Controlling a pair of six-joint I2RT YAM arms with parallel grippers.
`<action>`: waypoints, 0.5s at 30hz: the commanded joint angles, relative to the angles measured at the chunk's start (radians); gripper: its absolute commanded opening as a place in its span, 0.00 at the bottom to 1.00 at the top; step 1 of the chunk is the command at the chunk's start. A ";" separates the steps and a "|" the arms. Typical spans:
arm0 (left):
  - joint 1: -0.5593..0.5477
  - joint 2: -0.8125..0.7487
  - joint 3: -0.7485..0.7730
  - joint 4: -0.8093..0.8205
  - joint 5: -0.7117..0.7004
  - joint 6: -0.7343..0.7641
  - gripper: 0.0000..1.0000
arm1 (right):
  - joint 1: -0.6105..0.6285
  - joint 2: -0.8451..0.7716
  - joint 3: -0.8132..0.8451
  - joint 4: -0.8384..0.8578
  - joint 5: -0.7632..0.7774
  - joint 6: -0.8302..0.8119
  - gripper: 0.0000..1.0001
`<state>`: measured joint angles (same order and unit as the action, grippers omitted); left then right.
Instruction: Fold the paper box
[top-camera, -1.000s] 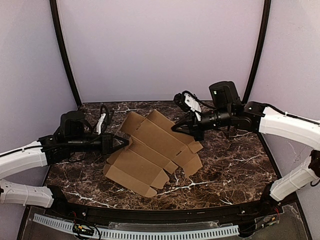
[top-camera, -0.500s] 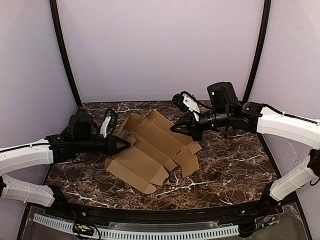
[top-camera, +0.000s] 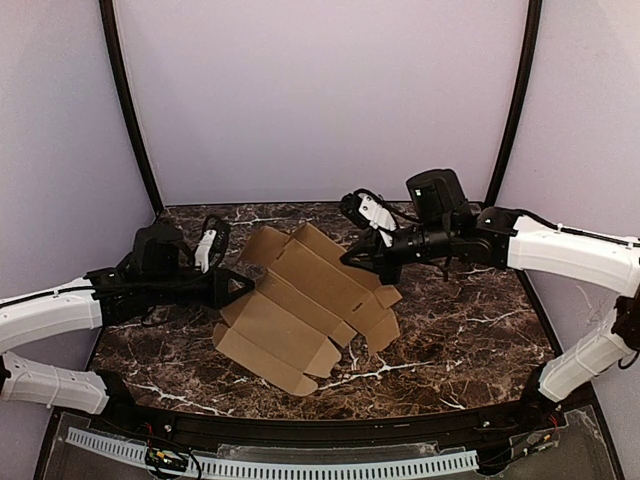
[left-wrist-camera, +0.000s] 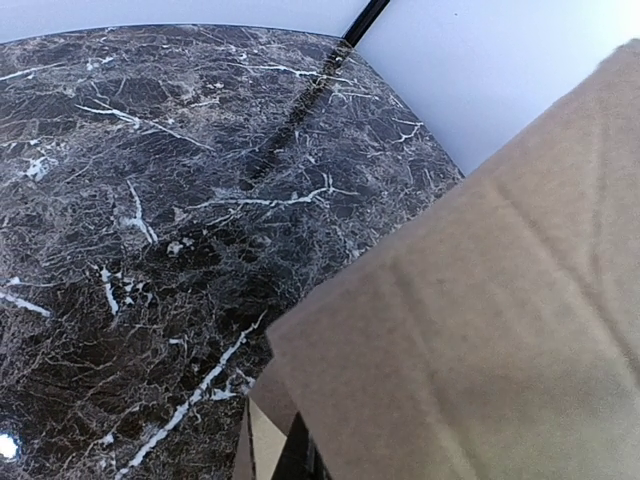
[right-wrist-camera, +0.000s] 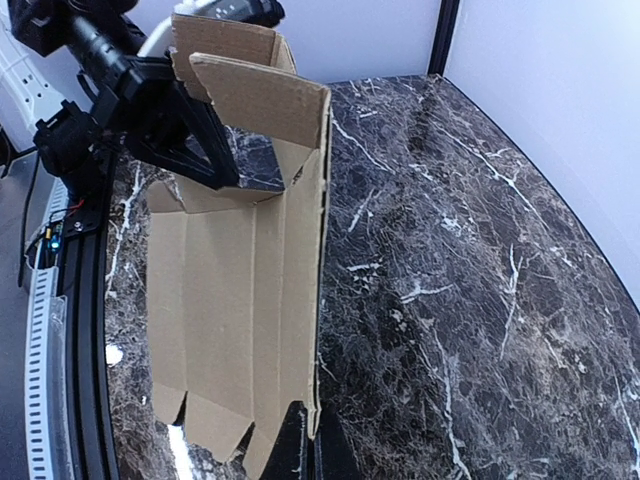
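From above, we see the paper box held up above the middle of the marble table as an unfolded brown sheet with creases, tabs and flaps. It is not yet a closed container, and its right far part tilts up. The left gripper reaches in from the left with its jaws closed and its tip against the sheet's left edge. The right gripper comes from the right and is clamped on the raised far right edge.

In the left wrist view, cardboard fills the lower right, with the table to the left and beyond. Only a dark sliver of the fingers shows under the card, so we cannot tell whether they pinch it.

In the right wrist view, one long panel lies nearly flat while its neighbour stands upright along the fold. The neighbour's edge runs down into the right gripper's closed jaws. At the far end, the left gripper touches the end flaps.
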<state>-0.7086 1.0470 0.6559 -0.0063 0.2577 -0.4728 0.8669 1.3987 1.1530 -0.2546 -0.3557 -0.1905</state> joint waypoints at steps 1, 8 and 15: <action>0.006 -0.060 0.030 -0.101 -0.040 0.031 0.01 | 0.013 0.045 0.012 -0.015 0.091 -0.045 0.00; 0.006 -0.159 0.005 -0.184 -0.061 0.020 0.01 | 0.028 0.118 0.080 -0.078 0.179 -0.148 0.00; 0.006 -0.273 -0.022 -0.260 -0.094 0.007 0.02 | 0.060 0.172 0.117 -0.094 0.269 -0.297 0.00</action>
<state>-0.7086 0.8223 0.6594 -0.1848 0.1963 -0.4599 0.9005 1.5436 1.2278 -0.3412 -0.1658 -0.3752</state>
